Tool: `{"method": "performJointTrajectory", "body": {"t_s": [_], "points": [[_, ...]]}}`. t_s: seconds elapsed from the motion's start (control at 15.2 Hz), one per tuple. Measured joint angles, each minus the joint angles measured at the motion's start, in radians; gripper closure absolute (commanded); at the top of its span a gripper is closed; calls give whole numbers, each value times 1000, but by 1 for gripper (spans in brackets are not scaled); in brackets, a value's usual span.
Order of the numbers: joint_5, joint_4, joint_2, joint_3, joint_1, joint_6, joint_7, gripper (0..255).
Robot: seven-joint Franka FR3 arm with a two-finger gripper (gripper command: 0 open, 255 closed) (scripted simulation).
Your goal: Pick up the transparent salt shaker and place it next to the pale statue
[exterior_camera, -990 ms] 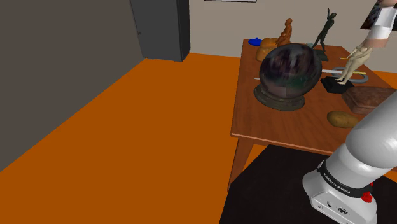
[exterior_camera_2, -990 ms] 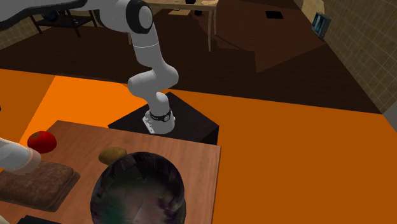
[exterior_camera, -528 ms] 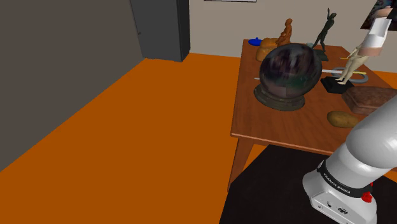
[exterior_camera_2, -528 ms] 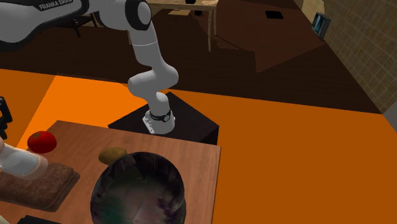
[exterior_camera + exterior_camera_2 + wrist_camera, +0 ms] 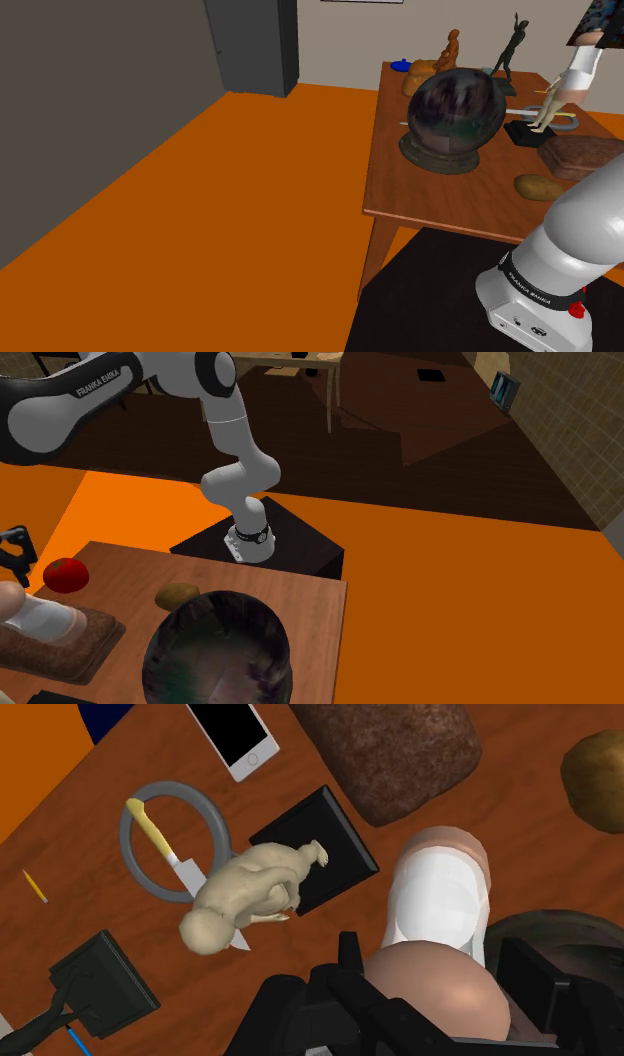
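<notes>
My gripper (image 5: 440, 972) is shut on the salt shaker (image 5: 440, 909), a white body with tan rounded ends, and holds it by its near end above the wooden table (image 5: 420, 195). The pale statue (image 5: 245, 894), a beige figure on a black square base (image 5: 325, 834), stands just beside the shaker. In the shoulder view the shaker (image 5: 579, 76) hangs tilted right above and beside the statue (image 5: 547, 103). In the second exterior view the gripper (image 5: 14, 548) sits at the left edge, above the shaker (image 5: 42, 620).
A large dark globe (image 5: 458, 115) on a stand fills the table's middle. A brown rough block (image 5: 385, 749), a potato (image 5: 595, 779), a phone (image 5: 232, 739), a knife in a grey ring (image 5: 160, 844) and a tomato (image 5: 65, 574) lie around. Dark figurines (image 5: 508, 45) stand behind.
The shaker has come down and toward the pale statue in the shoulder view. In the second exterior view the gripper has come in from the left edge.
</notes>
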Motion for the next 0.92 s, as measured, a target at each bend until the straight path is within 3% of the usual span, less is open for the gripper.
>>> {"method": "performJointTrajectory", "body": {"t_s": [0.92], "points": [[-25,-197,-16,-7,-10,185,29,255]]}}
